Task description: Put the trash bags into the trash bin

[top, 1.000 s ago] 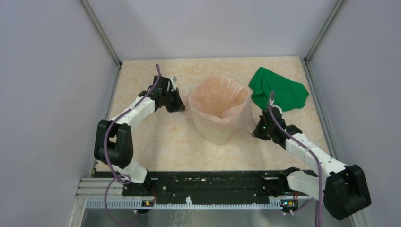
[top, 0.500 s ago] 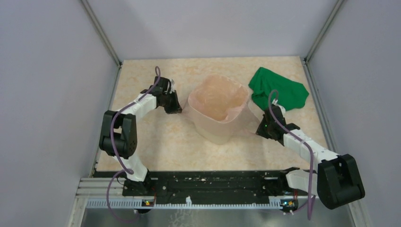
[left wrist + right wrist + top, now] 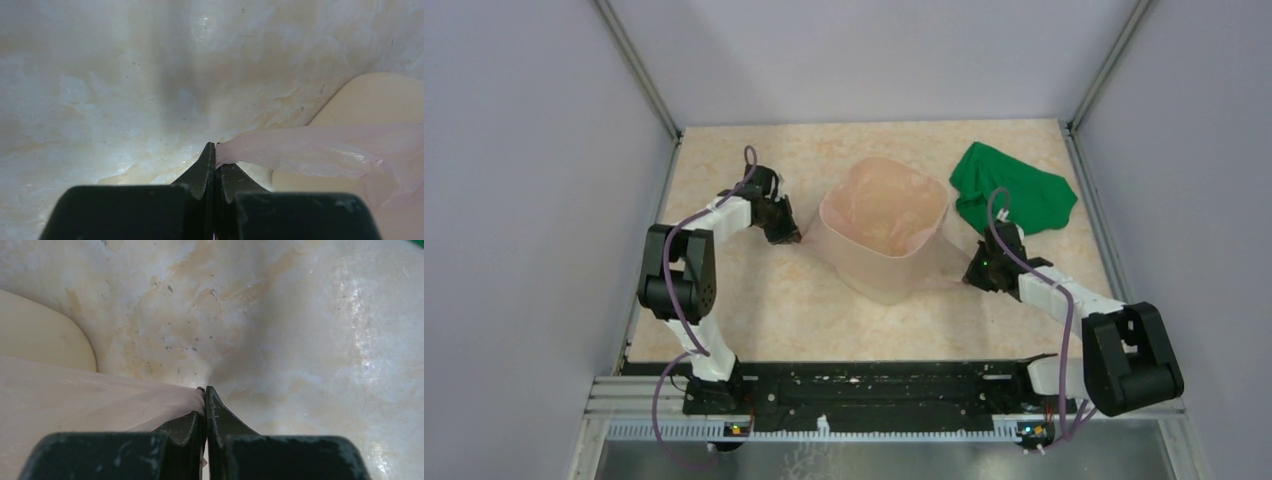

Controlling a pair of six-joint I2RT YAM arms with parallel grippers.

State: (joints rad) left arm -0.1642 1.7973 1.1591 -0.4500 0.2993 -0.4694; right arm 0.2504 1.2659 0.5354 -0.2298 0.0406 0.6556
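- Bases of both arms sit at the near edge of the surface; nothing of the task lies there.
- Right hand, low toward the right edge, has its fingers pressed together on a corner of the trash bag. The film runs tight from it to the bin.
- Trash bin stands upright in the middle of the surface. The pink bag lines its mouth and hangs down over its walls.
- Left hand, slightly farther and toward the left edge, pinches the opposite corner in the same way.
- Green cloth lies at the far right corner, apart from the bin.
- Step in hand, as I judge it: drawing the hem down around the rim. The next move calls for a gentle release of both corners, so that the stretched film does not spring up.
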